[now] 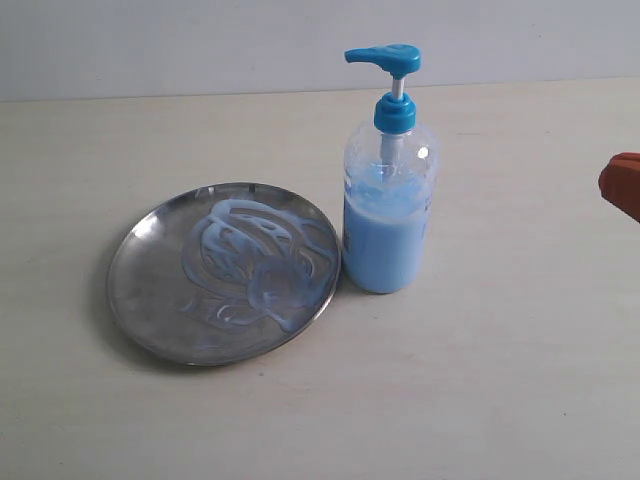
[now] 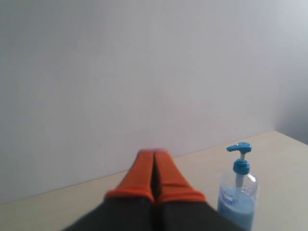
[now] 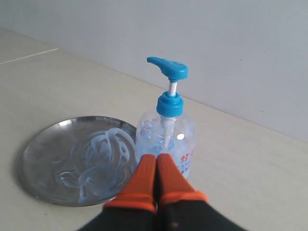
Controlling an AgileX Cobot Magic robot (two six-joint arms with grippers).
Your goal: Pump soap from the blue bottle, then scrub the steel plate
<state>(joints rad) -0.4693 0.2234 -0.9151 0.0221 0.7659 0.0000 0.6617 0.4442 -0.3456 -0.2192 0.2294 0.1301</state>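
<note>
Behind right gripper (image 3: 156, 159), blue bottle (image 3: 164, 129) base hidden

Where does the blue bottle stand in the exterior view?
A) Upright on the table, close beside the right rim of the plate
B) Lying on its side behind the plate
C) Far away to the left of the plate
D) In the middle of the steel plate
A: the blue bottle stands upright on the table, close beside the right rim of the steel plate and not on it.
</note>
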